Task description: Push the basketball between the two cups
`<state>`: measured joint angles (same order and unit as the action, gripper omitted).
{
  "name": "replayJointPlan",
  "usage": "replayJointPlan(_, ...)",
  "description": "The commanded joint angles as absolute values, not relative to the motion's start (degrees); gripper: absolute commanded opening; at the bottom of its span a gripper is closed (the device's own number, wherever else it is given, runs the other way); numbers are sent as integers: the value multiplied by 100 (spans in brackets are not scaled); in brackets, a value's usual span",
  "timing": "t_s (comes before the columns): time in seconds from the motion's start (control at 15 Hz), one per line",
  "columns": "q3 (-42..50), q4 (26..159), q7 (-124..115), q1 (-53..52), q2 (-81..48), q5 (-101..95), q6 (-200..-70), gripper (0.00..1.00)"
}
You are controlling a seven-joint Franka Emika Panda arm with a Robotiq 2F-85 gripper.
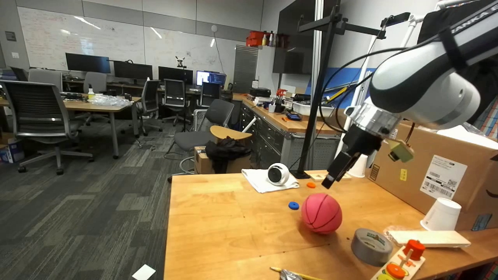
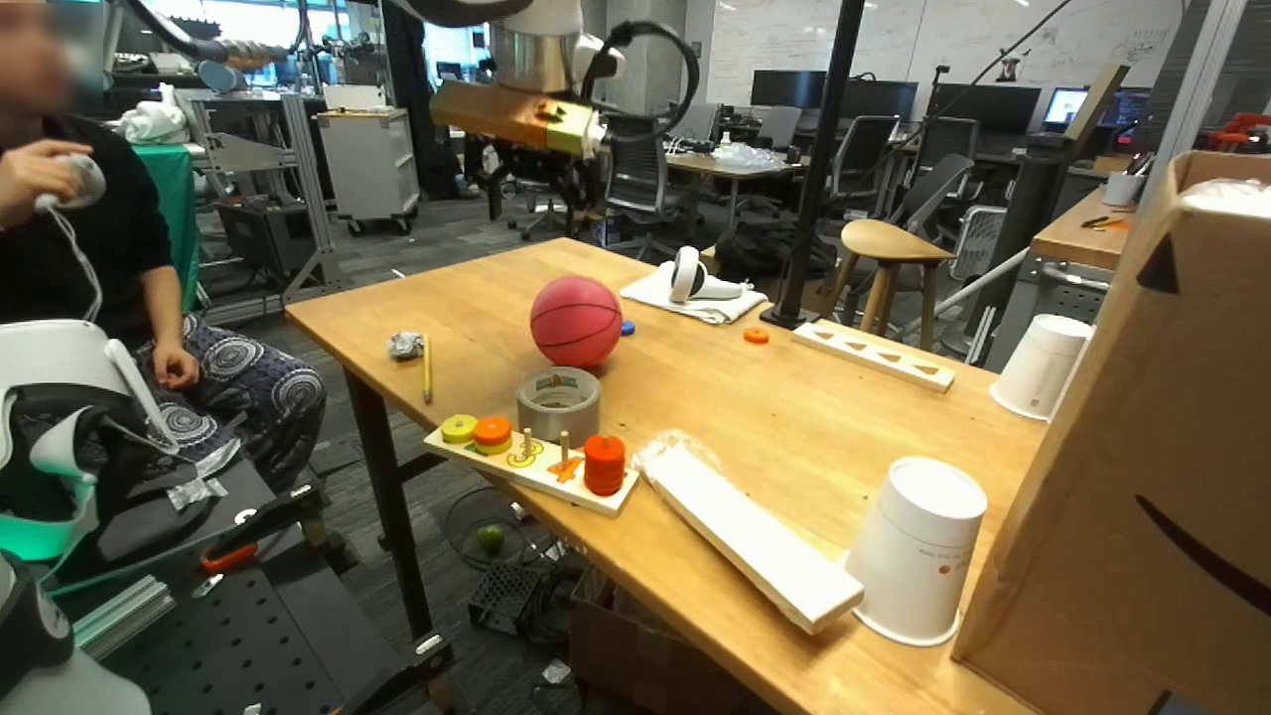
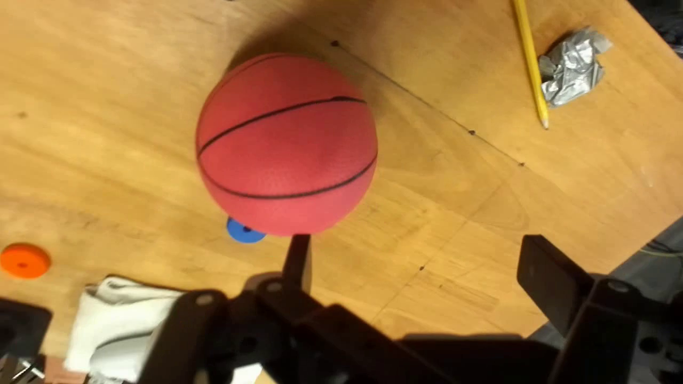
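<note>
The wooden table point(image 1: 210, 233) has the white robot arm point(image 1: 420, 89) leaning over it and a big cardboard box point(image 2: 1122, 497) along one side. The gripper point(image 3: 419, 240) hangs in the air, jaws wide apart, nothing between them. The red ball point(image 3: 288, 144) sits on the tabletop, lower than the gripper in both exterior views and outside that gap: in the wrist view it lies up and to the left, just past the tip of one jaw. Being round, it offers no long axis to line up. One white cup point(image 2: 1043, 365) and another white cup point(image 2: 918, 541) stand upside down by the box, well apart from the ball. I'd judge the push has to start on the ball's side away from them; the gripper seems roughly over there, though I can't tell how far. A tape roll point(image 1: 371, 249) near the ball could be clipped by a crooked shove, and a little blue ring point(image 1: 293, 205) just beside the ball could snag a low jaw.
</note>
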<state>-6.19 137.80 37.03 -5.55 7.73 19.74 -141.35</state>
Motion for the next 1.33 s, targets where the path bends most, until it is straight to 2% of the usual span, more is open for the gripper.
replayJointPlan(0.0, -901, 13844, 2553, -583, 1668, 350, -13859, 100)
replayJointPlan(0.2, -1250, 14116, 1601, -788, 1847, -528, -14157, 100)
replayJointPlan(0.53, -1590, 14267, 727, -1515, 1153, -28, -14506, 100)
replayJointPlan(0.93, -1801, 14002, 1013, -2097, -71, 935, -15009, 100)
replayJointPlan(1.27, -1969, 13753, 1602, -1941, -885, 1750, -15132, 100)
